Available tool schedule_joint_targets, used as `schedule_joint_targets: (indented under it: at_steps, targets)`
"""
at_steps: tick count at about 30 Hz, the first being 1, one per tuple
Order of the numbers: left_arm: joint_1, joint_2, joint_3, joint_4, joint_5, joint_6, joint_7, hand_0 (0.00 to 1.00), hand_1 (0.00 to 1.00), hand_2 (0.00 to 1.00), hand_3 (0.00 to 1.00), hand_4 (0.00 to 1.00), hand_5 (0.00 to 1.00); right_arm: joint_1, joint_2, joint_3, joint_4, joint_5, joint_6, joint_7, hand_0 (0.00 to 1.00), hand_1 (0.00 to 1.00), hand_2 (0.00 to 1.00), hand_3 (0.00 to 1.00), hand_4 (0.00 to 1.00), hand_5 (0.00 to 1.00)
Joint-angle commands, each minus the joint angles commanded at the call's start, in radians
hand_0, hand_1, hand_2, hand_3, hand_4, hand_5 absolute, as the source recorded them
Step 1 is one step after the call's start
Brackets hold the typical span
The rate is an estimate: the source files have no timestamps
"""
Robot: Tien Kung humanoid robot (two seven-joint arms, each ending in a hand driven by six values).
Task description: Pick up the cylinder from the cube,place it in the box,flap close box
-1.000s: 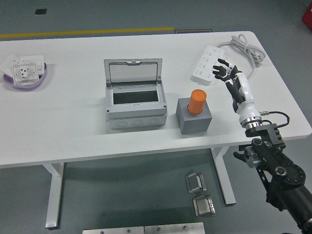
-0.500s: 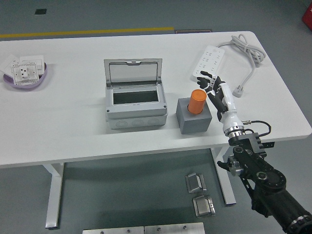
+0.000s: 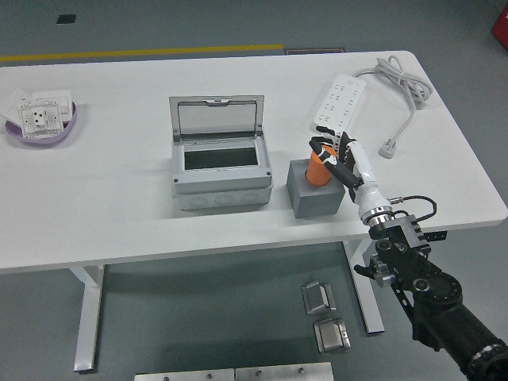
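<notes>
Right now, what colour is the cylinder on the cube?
Orange cylinder, clearest in the head view.

head view: high, robot's side | faces forward-down | whole table, probably mid-range

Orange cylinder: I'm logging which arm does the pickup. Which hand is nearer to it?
Right. The right hand is reaching for the orange cylinder on the grey cube; the left hand is out of view.

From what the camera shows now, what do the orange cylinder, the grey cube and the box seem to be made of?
Orange cylinder: probably plastic, even saturated colour, matte. The right hand reaches for it.
Grey cube: flat dull grey with no shine; foam or plastic, cannot tell which.
Box: likely moulded light grey plastic; its raised lid looks like a clear panel.
</notes>
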Motion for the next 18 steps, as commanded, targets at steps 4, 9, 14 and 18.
schedule_joint_targets:
  at_steps: [4, 9, 14, 18]
  targets:
    - [-0.001, 0.0, 0.002, 0.0, -0.001, 0.0, -0.001, 0.632, 0.645, 0.629, 0.686, 0.646, 0.24, 0.003, 0.0, -0.011, -0.001, -0.009, -0.001, -0.007, 0.716, 0.696, 0.708, 0.777, 0.954, 0.32]
    - [-0.003, -0.002, 0.003, 0.0, 0.002, -0.001, 0.0, 0.632, 0.644, 0.629, 0.687, 0.645, 0.239, 0.007, 0.003, -0.023, 0.001, -0.017, -0.002, -0.013, 0.719, 0.713, 0.728, 0.794, 0.874, 0.155]
    - [-0.003, -0.002, 0.004, 0.0, 0.004, -0.001, 0.001, 0.632, 0.644, 0.629, 0.686, 0.644, 0.238, 0.008, 0.002, -0.025, 0.0, -0.019, -0.002, -0.016, 0.712, 0.715, 0.73, 0.806, 0.85, 0.128]
    - [-0.002, -0.002, 0.002, 0.0, 0.006, -0.001, 0.002, 0.632, 0.644, 0.629, 0.686, 0.644, 0.238, 0.007, 0.001, -0.027, 0.0, -0.022, -0.003, -0.019, 0.712, 0.715, 0.73, 0.806, 0.85, 0.128]
